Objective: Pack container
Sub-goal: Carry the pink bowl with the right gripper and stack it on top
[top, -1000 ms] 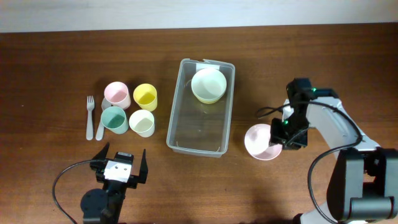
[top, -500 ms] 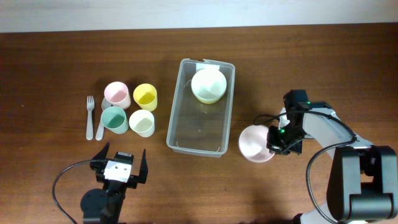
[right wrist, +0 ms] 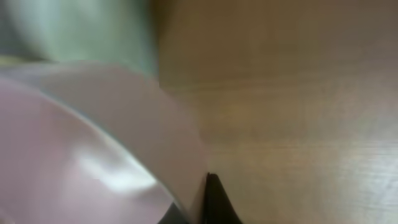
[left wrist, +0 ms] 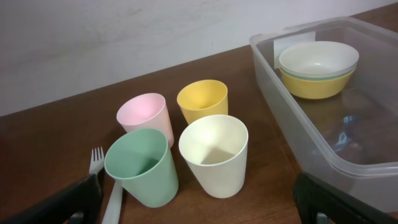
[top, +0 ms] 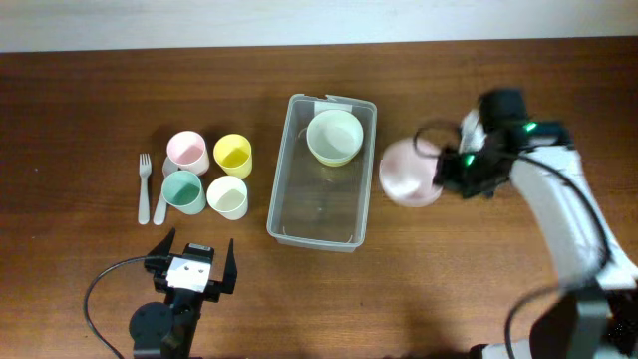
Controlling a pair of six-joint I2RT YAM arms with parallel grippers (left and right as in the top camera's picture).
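The clear plastic container (top: 321, 189) lies mid-table with stacked cream and yellow bowls (top: 334, 137) at its far end; it also shows in the left wrist view (left wrist: 323, 143). My right gripper (top: 451, 172) is shut on the rim of a pink bowl (top: 407, 172), held tilted above the table just right of the container. The bowl fills the lower left of the right wrist view (right wrist: 87, 143), blurred. My left gripper (top: 191, 271) is open and empty at the front left, in front of several cups.
Pink (top: 186, 151), yellow (top: 233, 153), green (top: 183, 189) and cream (top: 227, 196) cups stand left of the container. A white fork (top: 144, 186) and a spoon lie further left.
My right gripper has lifted the pink bowl off the table and carried it back and slightly left, toward the container's right wall. The left arm has not moved.
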